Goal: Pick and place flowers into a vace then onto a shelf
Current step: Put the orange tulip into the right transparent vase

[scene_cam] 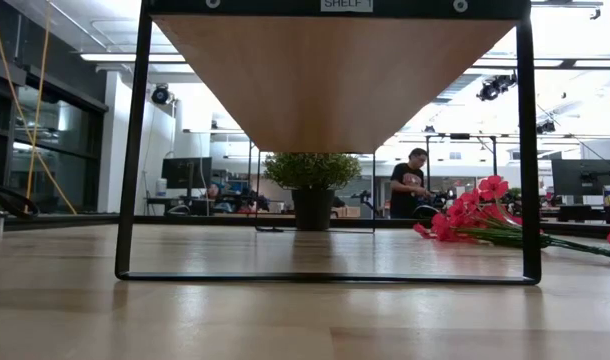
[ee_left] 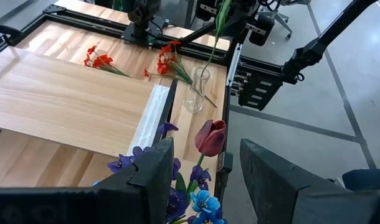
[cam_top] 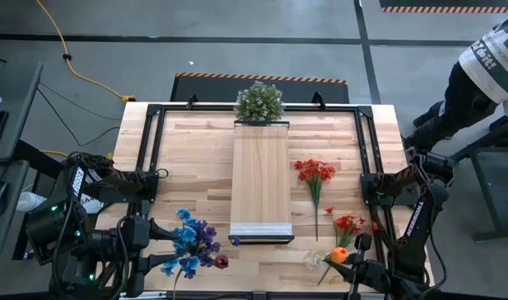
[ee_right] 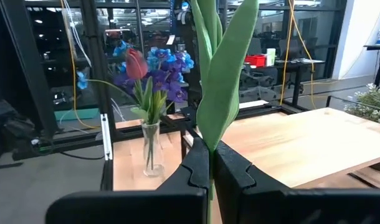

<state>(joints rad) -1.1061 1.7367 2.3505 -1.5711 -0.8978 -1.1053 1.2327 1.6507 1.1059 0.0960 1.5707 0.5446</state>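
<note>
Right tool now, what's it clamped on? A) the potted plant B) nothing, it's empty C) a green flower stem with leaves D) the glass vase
C: in the right wrist view the right tool is shut on a green stem with leaves, while the glass vase stands apart on the table beyond it.

The table [cam_top: 196, 158] carries the shelf [cam_top: 261, 179], red flowers [cam_top: 315, 173] and a vase [cam_top: 313, 260].
</note>
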